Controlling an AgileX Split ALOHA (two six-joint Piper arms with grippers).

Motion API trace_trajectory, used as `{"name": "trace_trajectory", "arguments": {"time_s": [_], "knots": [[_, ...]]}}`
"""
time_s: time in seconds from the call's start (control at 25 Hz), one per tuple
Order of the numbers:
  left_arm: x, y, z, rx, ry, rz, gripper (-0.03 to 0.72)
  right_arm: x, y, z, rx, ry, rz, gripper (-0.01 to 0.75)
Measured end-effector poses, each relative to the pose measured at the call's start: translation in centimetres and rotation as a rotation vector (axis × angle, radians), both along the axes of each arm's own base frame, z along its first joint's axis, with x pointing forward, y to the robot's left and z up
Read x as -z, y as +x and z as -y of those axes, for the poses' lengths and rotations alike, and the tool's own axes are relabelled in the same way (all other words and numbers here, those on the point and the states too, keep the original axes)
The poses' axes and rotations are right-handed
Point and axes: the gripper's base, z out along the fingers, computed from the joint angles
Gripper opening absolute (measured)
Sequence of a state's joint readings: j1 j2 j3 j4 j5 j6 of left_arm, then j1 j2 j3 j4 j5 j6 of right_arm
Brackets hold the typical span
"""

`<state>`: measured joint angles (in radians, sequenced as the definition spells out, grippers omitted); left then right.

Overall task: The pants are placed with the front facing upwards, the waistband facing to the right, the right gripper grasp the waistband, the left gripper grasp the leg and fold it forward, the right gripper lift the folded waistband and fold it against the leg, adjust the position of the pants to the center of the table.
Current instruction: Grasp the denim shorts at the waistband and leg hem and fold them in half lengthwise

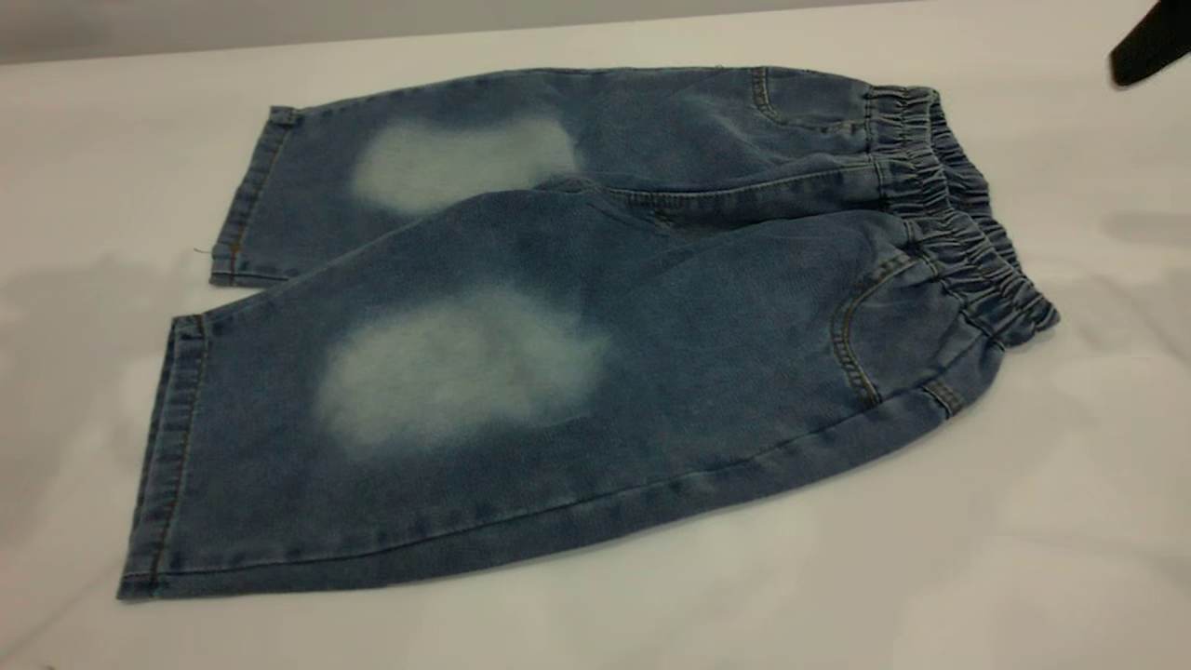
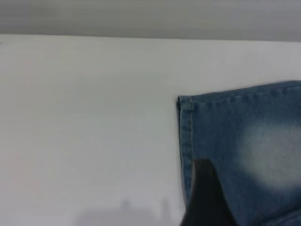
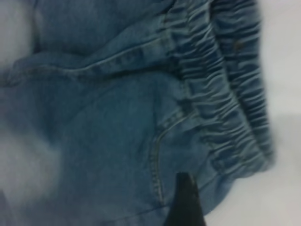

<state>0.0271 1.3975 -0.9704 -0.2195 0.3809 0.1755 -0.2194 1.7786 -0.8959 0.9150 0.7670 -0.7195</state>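
Observation:
The blue denim pants [image 1: 577, 335] lie flat on the white table [image 1: 1023, 540], front up, with two pale knee patches showing. The gathered waistband [image 1: 958, 214] is at the right and the leg hems [image 1: 167, 456] are at the left. In the left wrist view the left gripper [image 2: 204, 197] shows as a dark tip over a leg hem [image 2: 186, 127] of the pants [image 2: 244, 141]. The right gripper [image 3: 186, 200] hovers by the pocket seam, close to the waistband [image 3: 221, 84]. A black part of the right arm [image 1: 1152, 42] shows at the far right corner, apart from the cloth.
Bare tabletop surrounds the pants on every side, with wide room in front and to the right. The table's far edge [image 1: 279, 42] meets a grey wall. Soft shadows fall on the surface at the left and right.

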Motion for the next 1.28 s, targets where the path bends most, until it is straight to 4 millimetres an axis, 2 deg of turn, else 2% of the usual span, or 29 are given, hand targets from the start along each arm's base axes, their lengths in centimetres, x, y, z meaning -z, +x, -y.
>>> {"name": "trace_trajectory", "arguments": {"time_s": [0.16,0.52,1.28], "knots": [[0.0,0.0,0.0,0.001,0.0,-0.005,0.415,2.0,0.3,-0.4,-0.03,0.061,-0.003,0.481],[0.1,-0.1,0.0,0.002,-0.001,-0.01,0.415,6.2,0.3,-0.4,-0.068,0.082,-0.09,0.481],[0.1,-0.1,0.1,-0.004,-0.021,-0.013,0.415,10.2,0.3,-0.8,-0.071,0.141,-0.132,0.481]]}}
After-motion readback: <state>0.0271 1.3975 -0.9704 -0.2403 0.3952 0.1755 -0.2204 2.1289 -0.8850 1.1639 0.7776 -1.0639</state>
